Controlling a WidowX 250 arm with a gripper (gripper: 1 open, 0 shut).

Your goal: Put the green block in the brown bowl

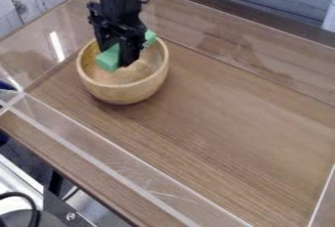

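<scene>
We held the flat matte-green block (124, 52) clamped in our black gripper (121, 55) — pointed straight down. It hung inside the round tan wooden bowl (147, 82) so a release would land it there.

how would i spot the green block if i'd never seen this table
Look at the wooden table, then the round brown bowl near its far left corner. Inside the bowl, the black gripper holds the green block between its fingers; it is the only green thing there.
</scene>
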